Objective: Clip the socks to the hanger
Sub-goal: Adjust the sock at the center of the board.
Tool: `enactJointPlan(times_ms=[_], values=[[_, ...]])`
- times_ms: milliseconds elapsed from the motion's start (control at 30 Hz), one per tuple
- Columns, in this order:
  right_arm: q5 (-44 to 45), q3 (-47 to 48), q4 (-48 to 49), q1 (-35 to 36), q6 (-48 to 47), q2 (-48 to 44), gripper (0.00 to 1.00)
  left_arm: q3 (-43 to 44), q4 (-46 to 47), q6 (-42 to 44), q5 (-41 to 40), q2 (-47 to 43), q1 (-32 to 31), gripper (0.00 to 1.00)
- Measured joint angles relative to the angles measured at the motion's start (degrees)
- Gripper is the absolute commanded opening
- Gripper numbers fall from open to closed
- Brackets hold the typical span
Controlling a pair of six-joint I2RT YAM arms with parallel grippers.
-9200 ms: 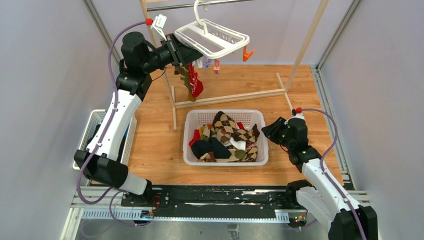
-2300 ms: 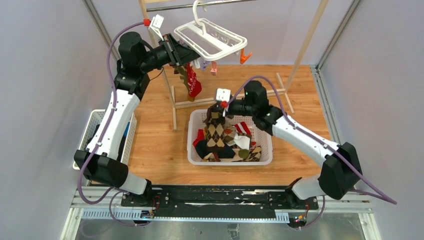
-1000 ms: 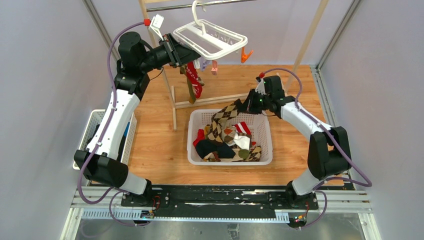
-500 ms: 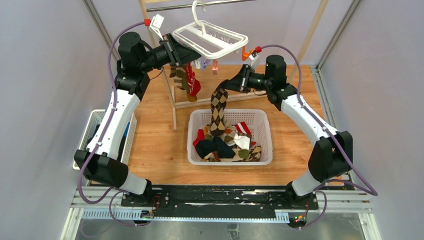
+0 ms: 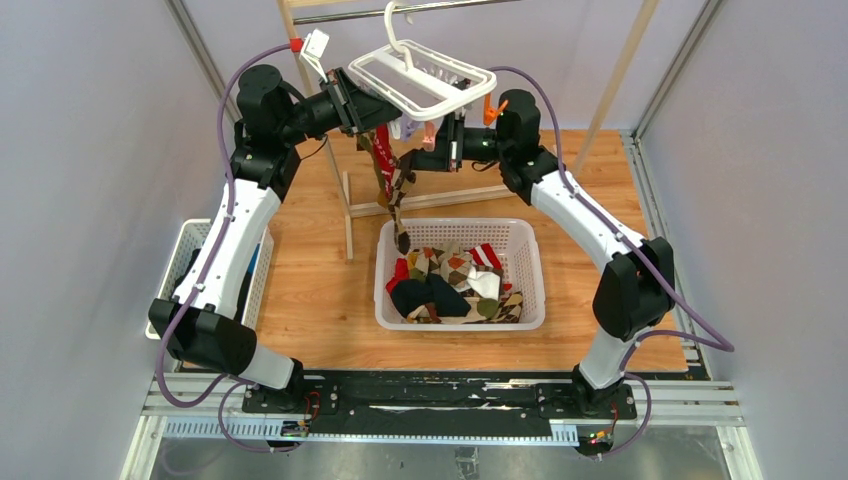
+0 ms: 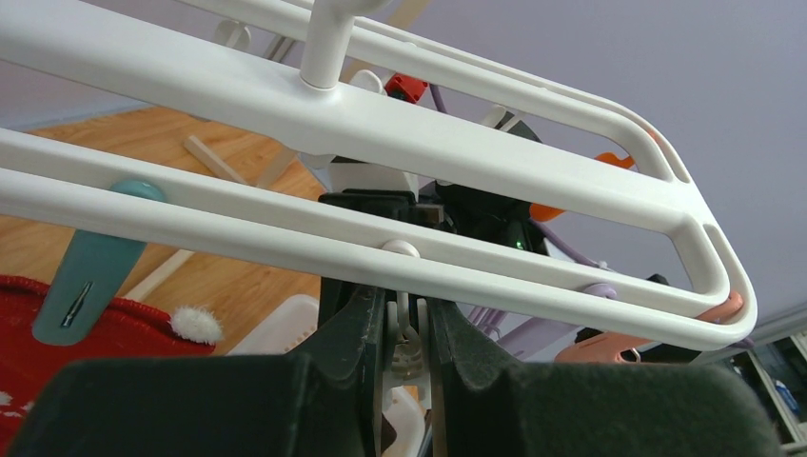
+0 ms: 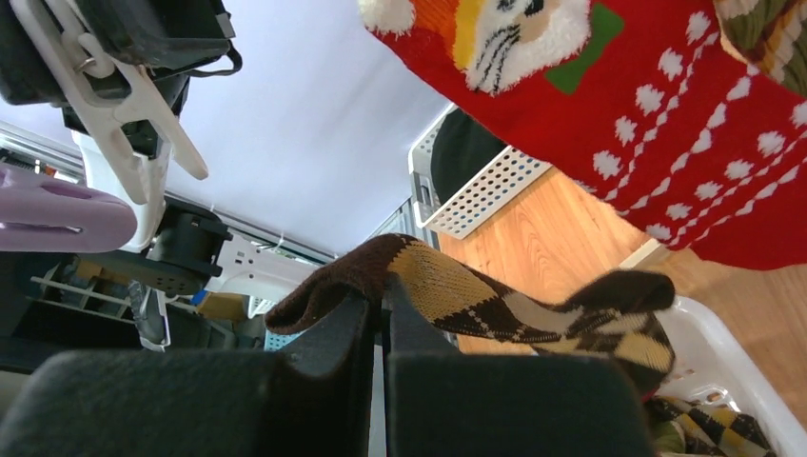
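The white hanger (image 5: pixel 425 75) hangs from the metal bar; its rails fill the left wrist view (image 6: pixel 381 124). My left gripper (image 5: pixel 358 103) is shut on a white clip (image 6: pixel 407 347) under the near rail. A red sock (image 5: pixel 385 160) and an olive-striped one hang clipped beside it. My right gripper (image 5: pixel 432 155) is shut on the cuff of a brown-tan argyle sock (image 5: pixel 400 200), which dangles over the basket. In the right wrist view the argyle sock (image 7: pixel 495 295) is pinched between my fingers, below the white clip (image 7: pixel 124 114) and beside the red sock (image 7: pixel 666 124).
A white basket (image 5: pixel 460 322) holds several mixed socks in front of the wooden rack (image 5: pixel 610 90). A second white basket (image 5: pixel 185 260) sits at the left edge. An orange clip (image 5: pixel 490 108) and a lilac clip (image 7: pixel 57 219) hang from the hanger.
My right arm reached into the basket, took hold of the argyle sock and lifted it up and left to just under the hanger. My left gripper stayed shut on the clip.
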Motion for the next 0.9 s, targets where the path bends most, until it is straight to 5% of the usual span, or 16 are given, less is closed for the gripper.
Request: enactJointPlan(times_ms=[167, 533, 767, 900], values=[[4.5, 2.3, -8.8, 0.7, -1.0, 0.0, 0.00, 0.0, -0.1, 2.2, 0.5, 0.1, 0.0, 0.00], [31.5, 0.3, -46.1, 0.4, -16.6, -4.3, 0.00, 0.0, -0.3, 4.5, 0.6, 0.6, 0.0, 0.00], [33.8, -9.9, -56.5, -1.6, -20.9, -3.4, 0.00, 0.0, -0.3, 4.5, 0.7, 0.6, 0.0, 0.00], [32.8, -10.3, -52.8, -1.7, -21.7, -6.0, 0.00, 0.0, -0.2, 4.5, 0.7, 0.6, 0.0, 0.00]])
